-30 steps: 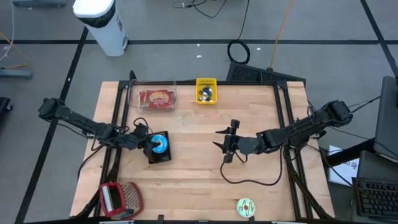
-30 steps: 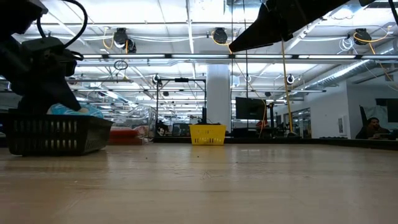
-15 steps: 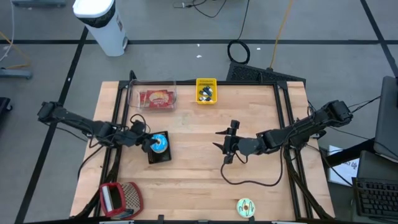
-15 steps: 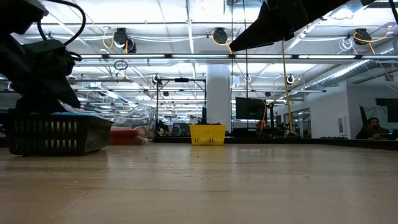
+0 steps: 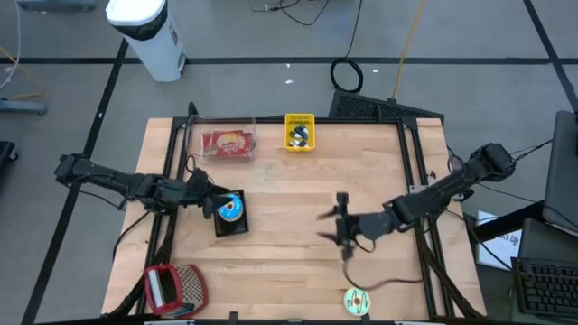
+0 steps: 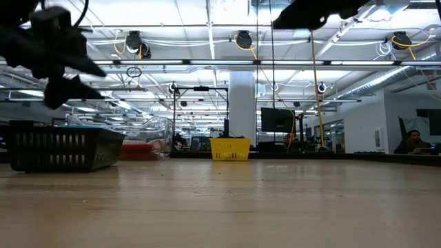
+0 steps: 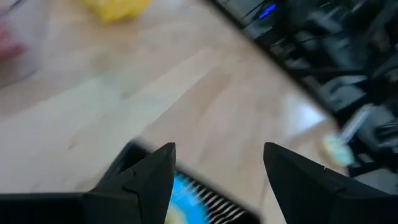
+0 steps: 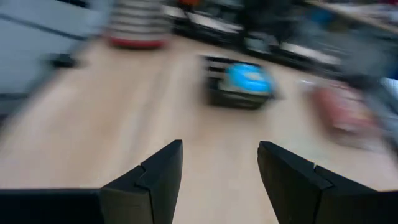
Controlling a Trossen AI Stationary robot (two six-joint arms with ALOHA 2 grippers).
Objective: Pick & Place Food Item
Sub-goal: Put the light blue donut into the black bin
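Observation:
A blue food item [image 5: 232,208] lies in a small black basket [image 5: 237,227] on the left half of the wooden table. It also shows in the right wrist view [image 8: 249,79]. My left gripper [image 5: 210,204] is open and empty. It hangs above the basket's left side, its fingers apart over the blue item [image 7: 186,194]. In the low view it [image 6: 84,77] is well above the basket [image 6: 62,148]. My right gripper [image 5: 329,229] is open and empty above the table's middle, right of the basket [image 8: 239,96].
A yellow basket [image 5: 300,132] and a clear box with a red item [image 5: 226,143] stand at the far edge. A red basket [image 5: 172,287] sits at the near left corner. A round green item [image 5: 357,301] lies at the near edge.
My left gripper has set the blue item down into the black basket and let go. It has then risen and moved a little toward the table's far edge. My right gripper has moved toward the table's near edge and slightly right.

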